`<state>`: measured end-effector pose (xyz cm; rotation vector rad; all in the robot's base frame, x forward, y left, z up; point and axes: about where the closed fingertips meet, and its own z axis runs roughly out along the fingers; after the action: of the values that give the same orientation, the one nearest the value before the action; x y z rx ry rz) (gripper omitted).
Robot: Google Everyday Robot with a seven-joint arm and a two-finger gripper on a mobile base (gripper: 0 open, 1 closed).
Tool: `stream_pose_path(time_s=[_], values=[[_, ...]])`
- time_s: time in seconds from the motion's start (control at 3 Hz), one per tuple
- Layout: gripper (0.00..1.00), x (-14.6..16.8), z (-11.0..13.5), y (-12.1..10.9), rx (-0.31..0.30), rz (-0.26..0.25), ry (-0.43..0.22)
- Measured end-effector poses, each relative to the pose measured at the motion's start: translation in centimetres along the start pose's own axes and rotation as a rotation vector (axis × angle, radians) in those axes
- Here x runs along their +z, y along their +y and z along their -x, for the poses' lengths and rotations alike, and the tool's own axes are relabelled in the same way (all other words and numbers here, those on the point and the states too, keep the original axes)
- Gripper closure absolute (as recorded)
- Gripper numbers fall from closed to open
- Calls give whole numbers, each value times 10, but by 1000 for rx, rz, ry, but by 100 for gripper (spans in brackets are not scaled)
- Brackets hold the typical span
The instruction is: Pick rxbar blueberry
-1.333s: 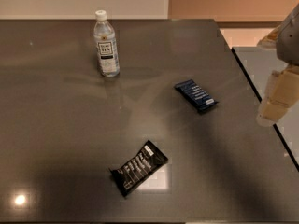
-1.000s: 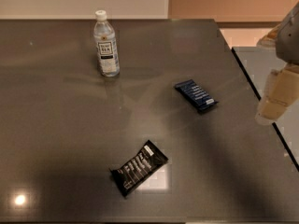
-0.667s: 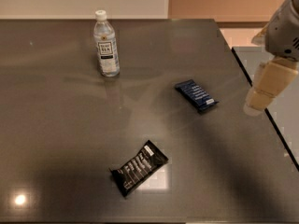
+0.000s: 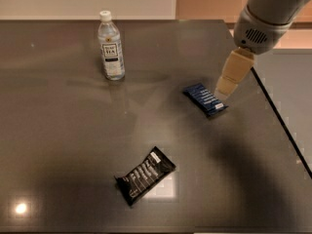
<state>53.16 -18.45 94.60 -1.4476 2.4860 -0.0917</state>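
The gripper (image 4: 224, 92) hangs at the end of the arm (image 4: 265, 18), which reaches in from the upper right, and it slants down and to the left. Its tip is still well above the counter, in view near the right end of the rxbar blueberry (image 4: 205, 99). That's the dark blue one, lying flat on the counter (image 4: 58, 130) right of centre, white patch toward the tip. Whether the gripper is spread or closed, I cannot tell from this angle, nor whether it touches the wrapper.

The slant looks like an approach lined up on the bar's end, a sensible way onto something this thin. The black bar (image 4: 145, 175) lies well apart, lower down the counter, and the water bottle (image 4: 111, 47) stands upright far to the left, so neither crowds the grasp. My read: a flat wrapper on a slick surface could slide if it is nudged.
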Motion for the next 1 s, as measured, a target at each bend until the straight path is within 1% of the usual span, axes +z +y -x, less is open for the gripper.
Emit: stream_pose_path(time_s=[0.33,0.67,1.0], values=[[0,28,18,-15,114,-1,64],[0,56,29,-20,216,56,93],[0,80,38,-14,288,116,104]])
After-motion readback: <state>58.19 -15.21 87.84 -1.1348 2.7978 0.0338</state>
